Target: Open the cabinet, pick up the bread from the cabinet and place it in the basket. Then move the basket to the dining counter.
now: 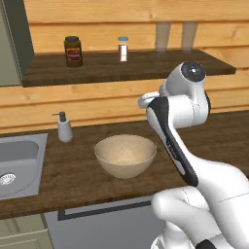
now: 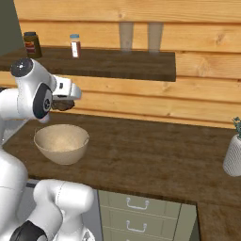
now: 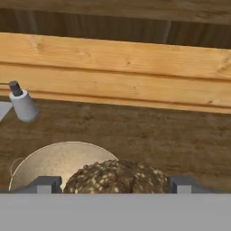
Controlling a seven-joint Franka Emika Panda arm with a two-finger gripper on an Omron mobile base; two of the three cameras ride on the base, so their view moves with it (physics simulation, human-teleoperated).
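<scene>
A seeded brown bread [image 3: 116, 177] sits between my two dark finger tips, and my gripper [image 3: 115, 184] is shut on it. It hangs high up, to the near right of the basket [image 3: 49, 162], a wide tan bowl with a speckled inside. The basket [image 1: 125, 154] stands on the dark wooden counter, right of the sink. From the right, the hand [image 2: 63, 101] hovers well above and on the near side of the basket [image 2: 61, 142]. A grey-green cabinet panel [image 1: 12, 44] shows at the upper left; whether it is open is hidden.
A soap dispenser [image 1: 64, 127] stands by the steel sink [image 1: 17, 163]. The wall shelf holds a dark jar [image 1: 73, 51] and a spice bottle [image 1: 123, 49]. A pale vase [image 2: 234, 153] stands at the counter's far right, with drawers [image 2: 136, 212] below.
</scene>
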